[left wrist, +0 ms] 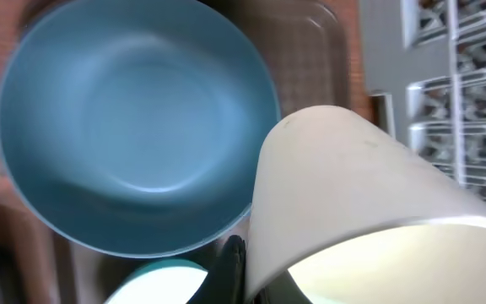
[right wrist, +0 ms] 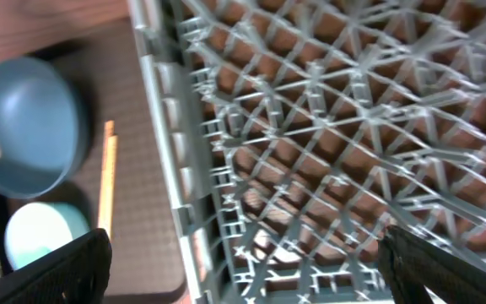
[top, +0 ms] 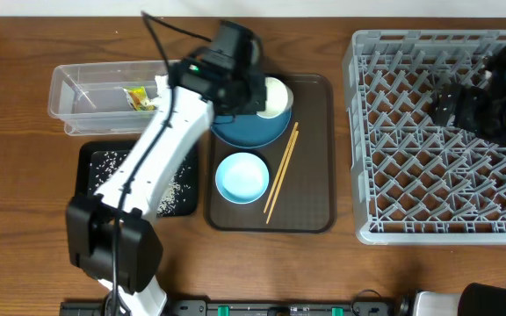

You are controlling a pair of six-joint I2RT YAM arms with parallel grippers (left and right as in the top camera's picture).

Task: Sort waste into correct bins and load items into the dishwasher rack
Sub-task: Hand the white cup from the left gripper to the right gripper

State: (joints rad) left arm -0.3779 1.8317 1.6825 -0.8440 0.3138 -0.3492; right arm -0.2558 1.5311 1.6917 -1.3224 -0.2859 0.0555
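Nearby, chopsticks (top: 281, 171) lie beside the pale bowl (top: 242, 176) on the tray (top: 314, 158).

White cup (top: 276, 96) tilted over the dark blue plate (top: 251, 132); light blue bowl (top: 242, 177) and wooden chopsticks (top: 281, 172) lie alongside.

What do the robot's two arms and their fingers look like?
The left arm has white tube-shaped links, black joints and a black base, with a thin black cable near its wrist and a small green light there. The part of the right arm in view is mostly black. Its fingers are black too.
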